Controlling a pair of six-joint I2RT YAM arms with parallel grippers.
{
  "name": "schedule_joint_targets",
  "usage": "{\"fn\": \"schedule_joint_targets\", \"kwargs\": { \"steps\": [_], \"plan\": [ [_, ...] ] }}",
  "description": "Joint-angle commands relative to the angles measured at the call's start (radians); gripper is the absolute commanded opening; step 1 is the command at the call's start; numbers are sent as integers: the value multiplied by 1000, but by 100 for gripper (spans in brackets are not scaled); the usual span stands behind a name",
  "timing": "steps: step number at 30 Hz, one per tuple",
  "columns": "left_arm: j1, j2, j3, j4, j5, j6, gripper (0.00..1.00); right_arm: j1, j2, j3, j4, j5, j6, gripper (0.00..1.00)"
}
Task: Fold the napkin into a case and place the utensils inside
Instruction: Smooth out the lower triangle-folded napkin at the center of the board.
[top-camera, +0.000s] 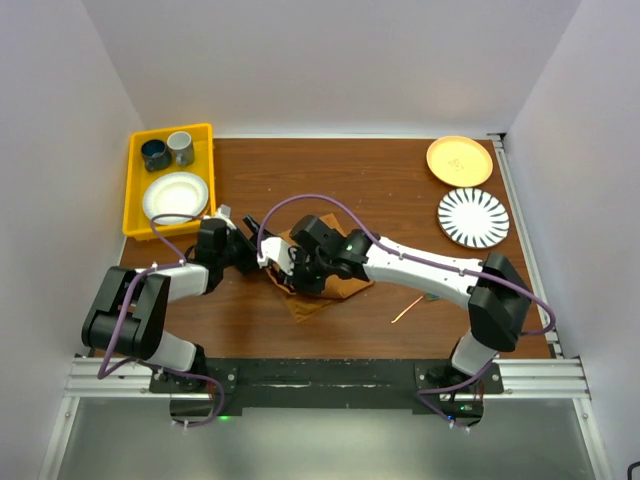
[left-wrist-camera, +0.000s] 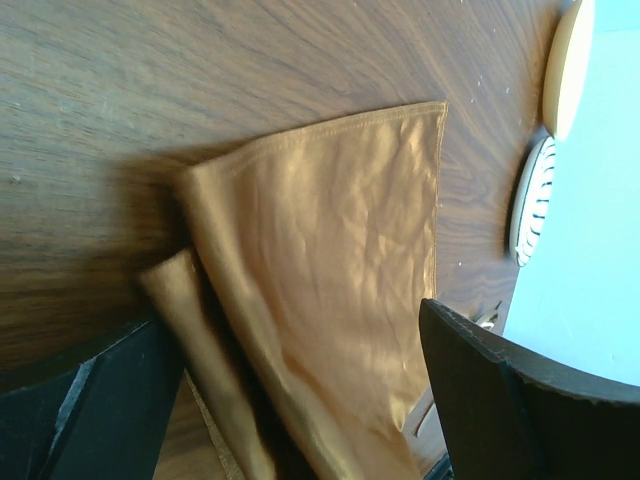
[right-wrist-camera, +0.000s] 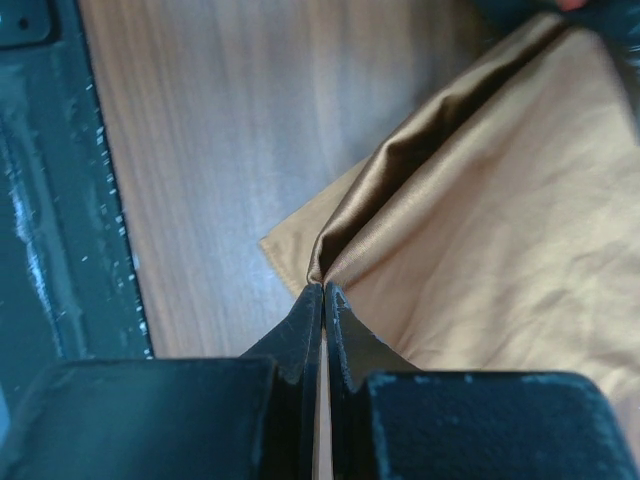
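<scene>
Top view looks down from behind — both wrist views, close, share the napkin (left-wrist-camera: 330, 280).

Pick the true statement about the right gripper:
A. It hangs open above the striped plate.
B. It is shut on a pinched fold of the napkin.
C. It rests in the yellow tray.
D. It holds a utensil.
B: in the right wrist view the right gripper has its fingers pressed together, with a raised fold of the napkin pinched at their tips.

Yellow tray (top-camera: 134, 190) sits left; yellow plate (top-camera: 459, 160), striped plate (top-camera: 473, 217) right.
</scene>
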Motion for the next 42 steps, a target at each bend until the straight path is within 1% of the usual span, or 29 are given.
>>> {"fn": "schedule_joint_targets", "kwargs": {
  "steps": [1,7,12,18,24,26,29,32,33,34,35,36,37,38,39,40,42],
  "plan": [
    [7,11,15,-48,-48,48,100,34,-18,-31,15,-51,15,0],
    [8,13,19,-48,-31,51,100,41,78,-10,43,-42,39,0],
    [11,-7,31,-67,27,54,100,41,127,6,79,-30,79,0],
    [41,-61,85,-191,68,101,100,41,114,-7,105,19,101,0],
    [54,-127,169,-373,35,161,100,28,95,-21,119,48,122,0],
    [77,-141,180,-400,42,172,100,26,91,-22,118,42,121,0],
    [125,-170,200,-495,48,216,100,24,88,-24,112,16,112,0],
    [191,-190,211,-539,50,282,100,26,85,-24,110,-13,98,0],
    [198,-184,226,-545,44,333,100,28,88,-21,107,-28,90,0],
    [199,-176,238,-553,36,368,100,29,91,-17,96,-37,86,2],
    [199,-144,254,-562,36,447,100,31,98,-2,83,-47,73,8],
    [199,-126,287,-571,47,489,100,31,112,10,63,-77,63,26],
    [199,-104,304,-579,61,526,98,31,114,21,22,-88,56,35],
    [199,-71,317,-581,68,581,94,31,115,36,6,-93,56,39],
    [199,-54,338,-582,84,606,88,29,105,39,-5,-88,55,41],
    [199,-40,349,-590,85,626,76,29,95,35,-8,-78,58,41],
    [199,-14,358,-581,99,655,64,29,80,30,0,-38,73,41]
  ]
}}
